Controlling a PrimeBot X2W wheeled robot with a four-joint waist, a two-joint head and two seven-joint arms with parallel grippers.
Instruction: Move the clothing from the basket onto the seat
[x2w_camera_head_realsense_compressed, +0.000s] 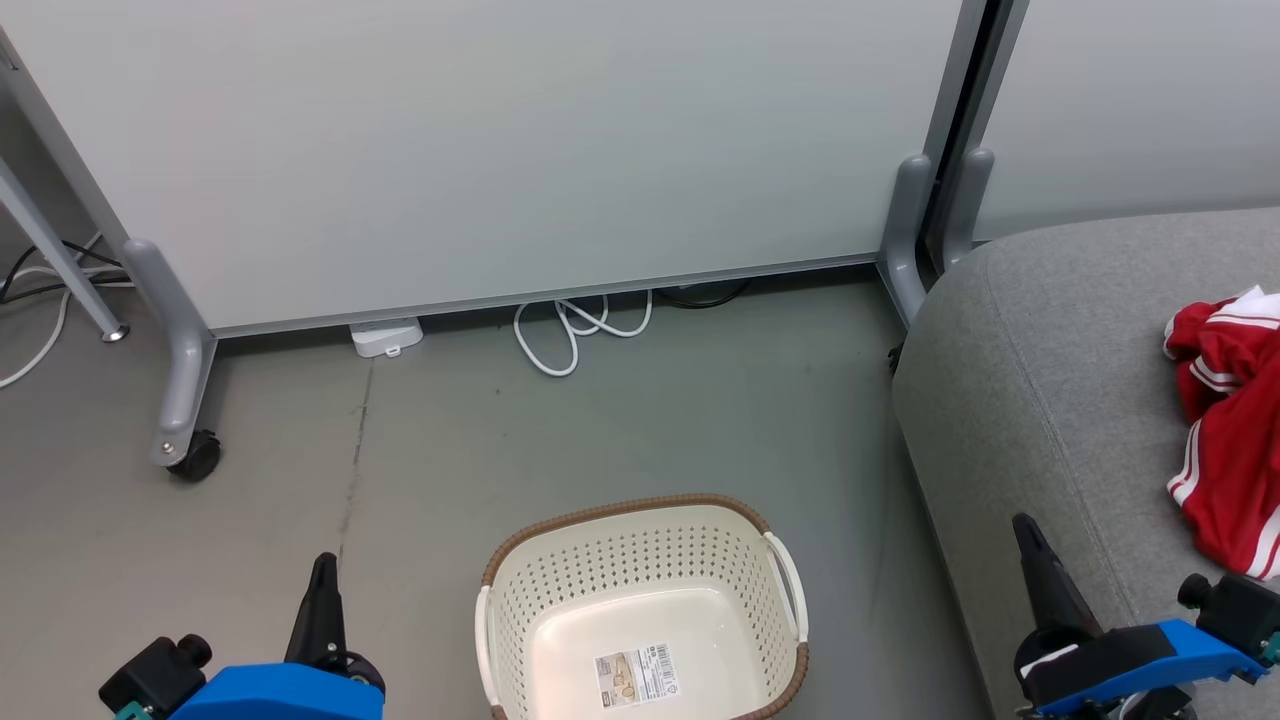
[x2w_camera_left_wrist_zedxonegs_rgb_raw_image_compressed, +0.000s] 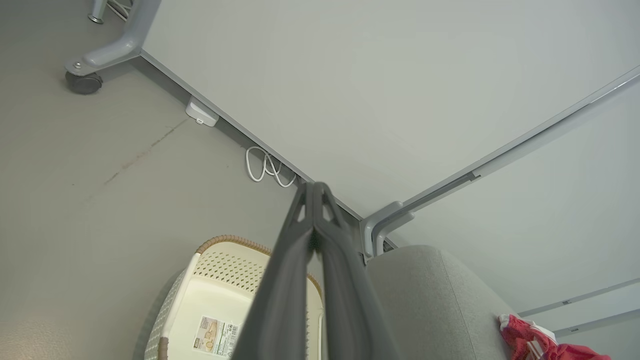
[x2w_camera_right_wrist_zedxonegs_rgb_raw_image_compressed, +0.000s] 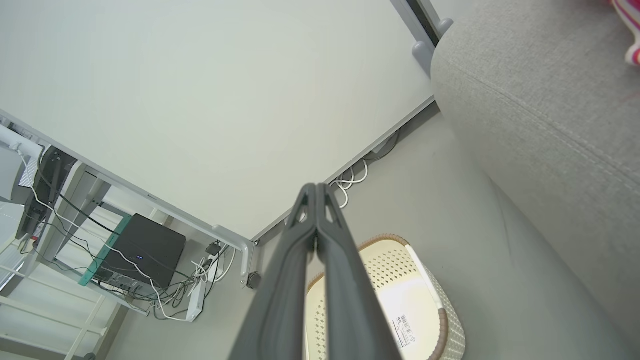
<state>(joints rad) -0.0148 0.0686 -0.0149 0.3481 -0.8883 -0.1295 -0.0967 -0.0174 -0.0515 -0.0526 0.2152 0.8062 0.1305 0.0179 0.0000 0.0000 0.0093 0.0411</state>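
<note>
Head view — one basket (x2w_camera_head_realsense_compressed: 640, 562), one seat (x2w_camera_head_realsense_compressed: 1050, 400), one clothing heap (x2w_camera_head_realsense_compressed: 1230, 440).

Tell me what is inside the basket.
The basket holds only its bare floor with a printed label stuck to it. Its near end is cut off by the head view's edge. The red clothing lies on the seat.

Grey floor and grey seat before me, each with its load.
The basket (x2w_camera_head_realsense_compressed: 620, 505) stands on the floor (x2w_camera_head_realsense_compressed: 420, 470) just in front of me, apart from the seat (x2w_camera_head_realsense_compressed: 1050, 380) at my right, where the red clothing (x2w_camera_head_realsense_compressed: 1225, 440) lies crumpled on the cushion top. Farther off, a looped white cable (x2w_camera_head_realsense_compressed: 575, 335), a small white box (x2w_camera_head_realsense_compressed: 386, 337) and a partition's black caster (x2w_camera_head_realsense_compressed: 195, 458) rest on the floor.
</note>
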